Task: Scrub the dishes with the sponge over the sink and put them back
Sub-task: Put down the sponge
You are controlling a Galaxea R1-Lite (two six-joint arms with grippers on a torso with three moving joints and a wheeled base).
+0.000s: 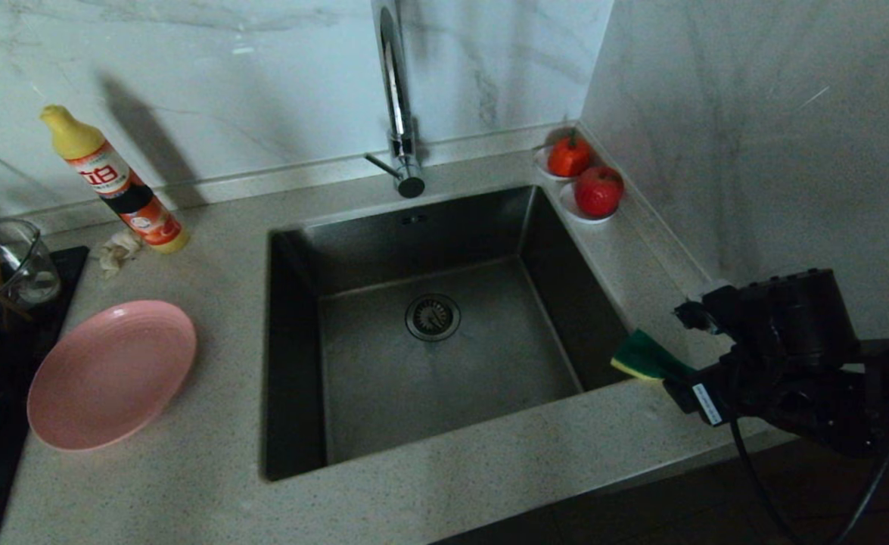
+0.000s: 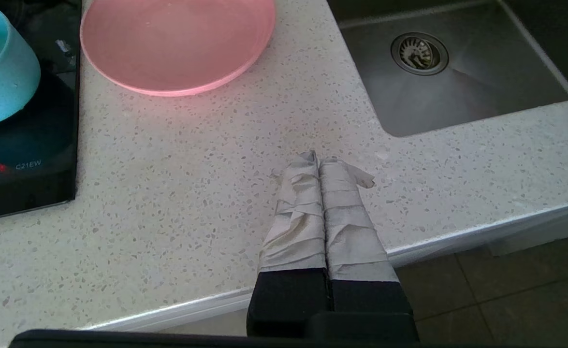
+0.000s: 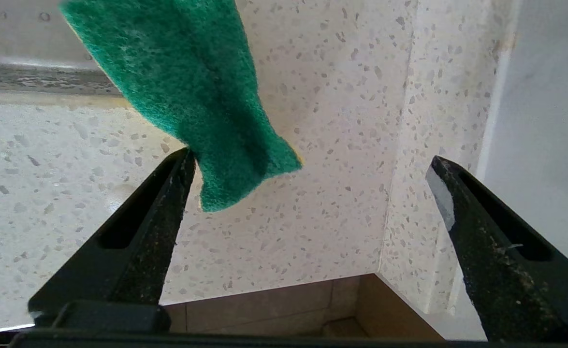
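Right gripper [image 3: 308, 164] spread wide just beside the sponge [image 3: 187, 87], one finger at its edge, sponge green face up on the tabletop [image 1: 641, 272] at the sink [image 1: 429, 333] corner, left gripper [image 2: 318, 162] closed, empty.

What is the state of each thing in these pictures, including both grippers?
Yellow foam sponge with green scouring layer: on the counter at the sink's right rim, green face up, not gripped.
Right gripper: open, beside the sponge.
Left gripper: shut, empty, above the counter's front edge.
Pink shallow plate: upright, empty, on the counter.
Teal-blue round bowl: upright on the black cooktop.
Square stainless-steel sink: empty.
Chrome faucet: no water running.
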